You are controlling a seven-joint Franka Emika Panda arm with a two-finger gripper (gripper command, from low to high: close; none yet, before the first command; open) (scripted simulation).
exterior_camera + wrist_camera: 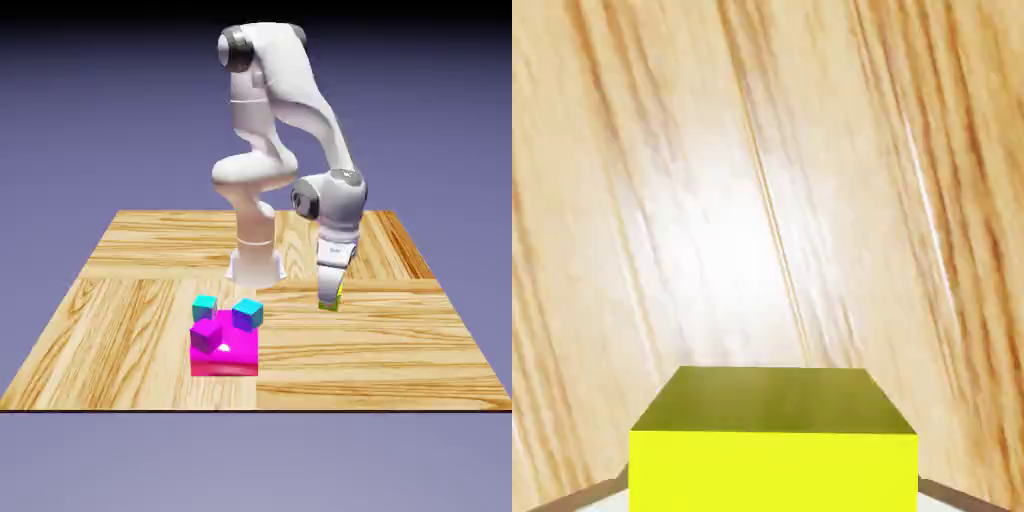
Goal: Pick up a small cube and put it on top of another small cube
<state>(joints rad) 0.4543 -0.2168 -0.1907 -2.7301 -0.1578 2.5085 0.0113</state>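
Note:
The small yellow-green cube (772, 440) fills the bottom of the hand view, large, with the grey fingertips (597, 495) showing only as slivers against its two sides. My gripper (330, 300) points down at the table in the exterior view's right half, shut on the cube. Only a sliver of the yellow cube (338, 298) shows between the fingers there. It sits at or just above the wood; I cannot tell which. Two cyan cubes (205, 307) (248, 314) and a purple cube (208, 335) lie well to the exterior view's left of the gripper.
A flat magenta block (228, 358) lies near the table's front edge, with the purple cube and a cyan cube on or against it. The robot's base (255, 262) stands behind them. Wooden tabletop (762, 200) fills the hand view beyond the cube.

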